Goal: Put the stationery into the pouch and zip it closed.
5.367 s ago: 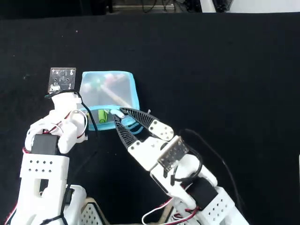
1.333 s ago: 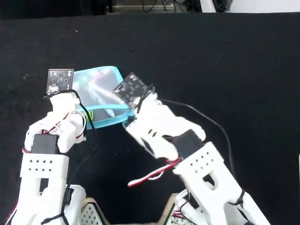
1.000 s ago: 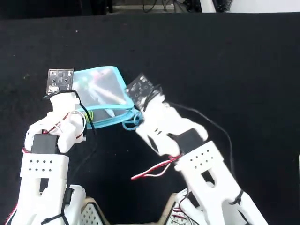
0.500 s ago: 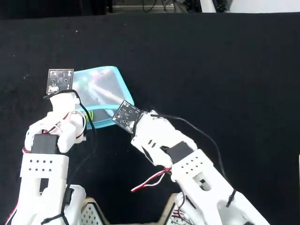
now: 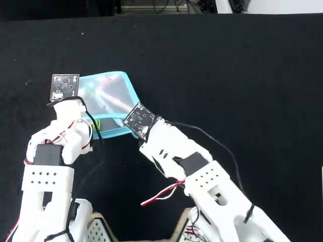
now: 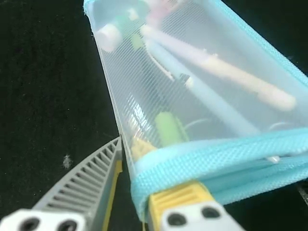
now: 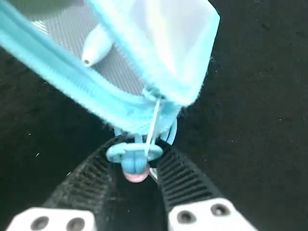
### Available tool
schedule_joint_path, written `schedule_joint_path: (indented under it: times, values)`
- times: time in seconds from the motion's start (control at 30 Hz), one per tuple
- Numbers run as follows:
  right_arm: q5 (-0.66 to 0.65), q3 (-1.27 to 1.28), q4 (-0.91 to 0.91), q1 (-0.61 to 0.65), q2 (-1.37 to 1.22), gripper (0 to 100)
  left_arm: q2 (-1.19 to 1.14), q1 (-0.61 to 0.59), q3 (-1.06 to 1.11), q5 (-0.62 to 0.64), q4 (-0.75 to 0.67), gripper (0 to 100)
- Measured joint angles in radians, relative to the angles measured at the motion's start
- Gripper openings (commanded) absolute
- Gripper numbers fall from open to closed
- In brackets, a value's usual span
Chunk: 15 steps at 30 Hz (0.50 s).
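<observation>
The translucent pouch [image 5: 108, 93] with a blue zipper edge lies on the black table, with the stationery inside it. The left wrist view shows through the pouch [image 6: 144, 96] a cream pen [image 6: 226, 72], a blue pen [image 6: 211, 103] and a green piece [image 6: 168, 127]. My left gripper [image 6: 134, 168] is shut on the pouch's near corner, at the zipper's end. At the opposite front corner my right gripper [image 7: 139, 148] holds the blue zipper pull [image 7: 134, 156] between its black fingers. A white pen tip [image 7: 96, 43] lies just behind the zipper band.
The left arm [image 5: 55, 146] stands at the pouch's front left and the right arm [image 5: 171, 151] slants in from the front right. Black table spreads wide to the right and behind the pouch.
Over the last second the right arm came down at the pouch's front right corner. The pouch shifted a little to the left and the left arm stayed put.
</observation>
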State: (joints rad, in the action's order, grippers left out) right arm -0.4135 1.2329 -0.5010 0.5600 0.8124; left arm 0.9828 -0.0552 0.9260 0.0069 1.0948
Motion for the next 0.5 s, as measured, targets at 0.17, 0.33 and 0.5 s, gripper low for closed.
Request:
schedule_joint_path:
  times: [0.17, 0.33, 0.5]
  values:
    - [-0.002, -0.091, -0.187, -0.034, 0.149, 1.1, -0.006, -0.037, -0.049, 0.002, 0.009, 3]
    - [-0.003, -0.206, -0.356, -0.04, 0.296, 1.1, -0.014, -0.061, -0.187, 0.003, 0.083, 3]
    - [-0.003, -0.351, -0.436, -0.04, 0.324, 1.1, -0.077, -0.06, -0.413, -0.015, 0.233, 3]
